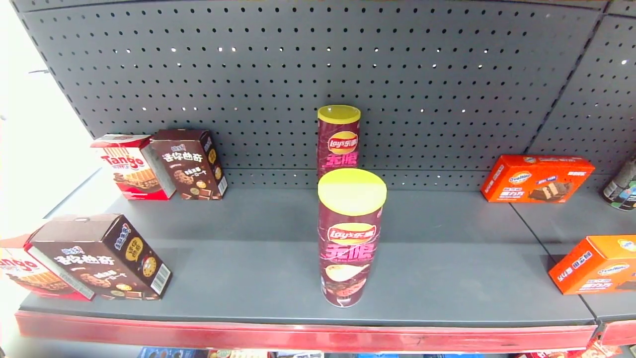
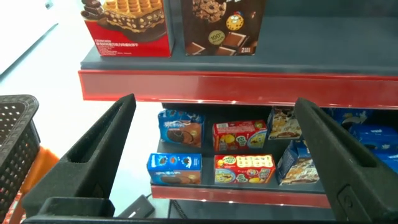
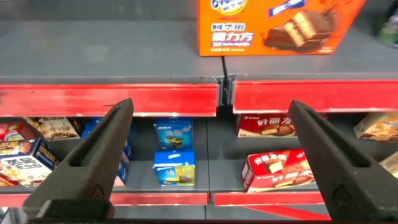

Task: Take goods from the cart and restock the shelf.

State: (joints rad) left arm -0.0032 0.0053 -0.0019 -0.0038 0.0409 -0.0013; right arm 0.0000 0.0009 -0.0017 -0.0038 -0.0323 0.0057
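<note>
Maroon yellow-lidded crisp tube (image 1: 348, 238) stands at six o'clock on the grey metal shelf (image 1: 447, 268) — a passing arm could topple it; left gripper (image 2: 214, 158) and right gripper (image 3: 211, 158) have fingers wide, empty.

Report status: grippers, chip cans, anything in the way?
Left gripper open, empty; right gripper open, empty. Front can and rear can upright at middle of shelf, in line. Brown box at left, orange box at right, both apart from cans.
</note>
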